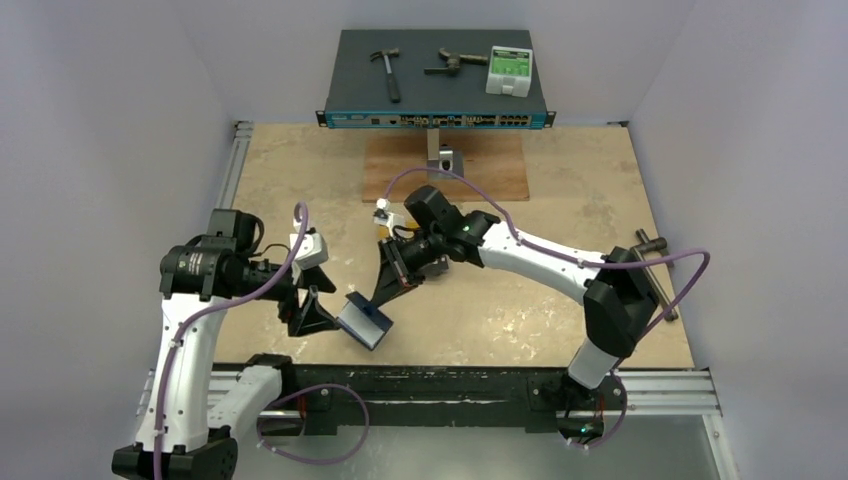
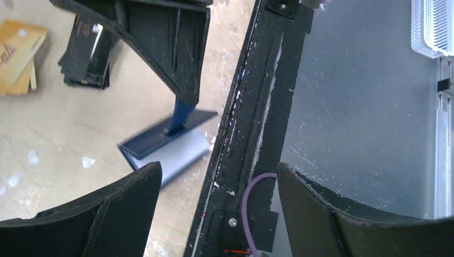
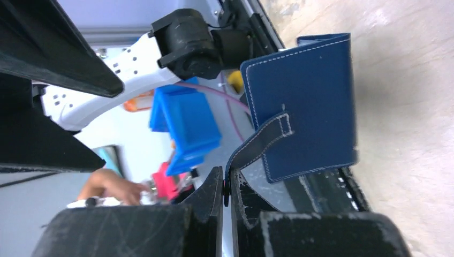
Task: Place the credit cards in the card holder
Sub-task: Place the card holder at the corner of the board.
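Count: one card holder [image 1: 362,320]; two piles of credit cards, one gold-yellow [image 2: 16,56] and one black [image 2: 88,51], the number in each pile not being readable; two arms.

The right arm is reaching from the right side across to the table's [image 1: 560,300] near centre, wrist angled downward; the right gripper [image 3: 227,187] is pinching the holder's snap tab [image 3: 262,140] between closed fingers, the navy holder hanging from the tab with its flap lifted and its lower part in the air above the table.

The left arm is bending inward from the left, its gripper [image 2: 218,170] standing wide apart and holding nothing, close beside the holder without touching it.

The holder is hanging in the air near the black rail [image 1: 450,385] at the near edge; both card piles are sitting side by side on the table, apart from the holder, on the far side of the right gripper in the left wrist view.
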Robot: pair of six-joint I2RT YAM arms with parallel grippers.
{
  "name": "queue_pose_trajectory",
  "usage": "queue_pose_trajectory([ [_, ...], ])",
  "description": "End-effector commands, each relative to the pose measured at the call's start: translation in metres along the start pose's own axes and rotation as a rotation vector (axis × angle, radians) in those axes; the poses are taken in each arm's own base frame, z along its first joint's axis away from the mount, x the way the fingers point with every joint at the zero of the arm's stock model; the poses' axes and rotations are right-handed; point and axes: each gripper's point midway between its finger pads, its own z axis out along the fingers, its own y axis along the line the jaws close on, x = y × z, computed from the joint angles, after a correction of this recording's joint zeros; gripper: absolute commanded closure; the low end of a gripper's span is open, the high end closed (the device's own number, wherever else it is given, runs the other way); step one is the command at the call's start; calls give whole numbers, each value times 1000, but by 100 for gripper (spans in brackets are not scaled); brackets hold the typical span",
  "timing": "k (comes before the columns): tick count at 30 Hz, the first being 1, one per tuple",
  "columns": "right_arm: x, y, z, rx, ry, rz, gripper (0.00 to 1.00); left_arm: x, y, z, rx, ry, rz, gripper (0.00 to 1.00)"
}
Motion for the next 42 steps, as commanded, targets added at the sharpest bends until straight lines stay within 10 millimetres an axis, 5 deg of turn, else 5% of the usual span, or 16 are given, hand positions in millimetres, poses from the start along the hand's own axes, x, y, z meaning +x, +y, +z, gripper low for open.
queue_pose_trajectory([
  [1,-13,36,-19,-316,-57,151,100,-7,-28,-2,139,-55,67,22],
  [7,13,-23,-11,-334,-105,395,100,2,-18,1,145,-29,203,22],
  [14,51,-97,-7,-146,-113,455,100,15,-7,4,156,28,230,24],
  [20,41,-97,-21,-132,-159,438,100,8,8,7,126,17,253,25],
  [23,50,-118,-26,7,-153,416,100,5,18,10,100,7,230,25],
  [32,121,-213,-50,523,-30,376,100,-6,22,9,114,-3,205,28],
  [38,139,-224,-54,567,-10,363,100,-9,24,11,122,-24,195,29],
  [42,130,-211,-53,511,-28,327,98,-8,29,17,132,-41,162,30],
])
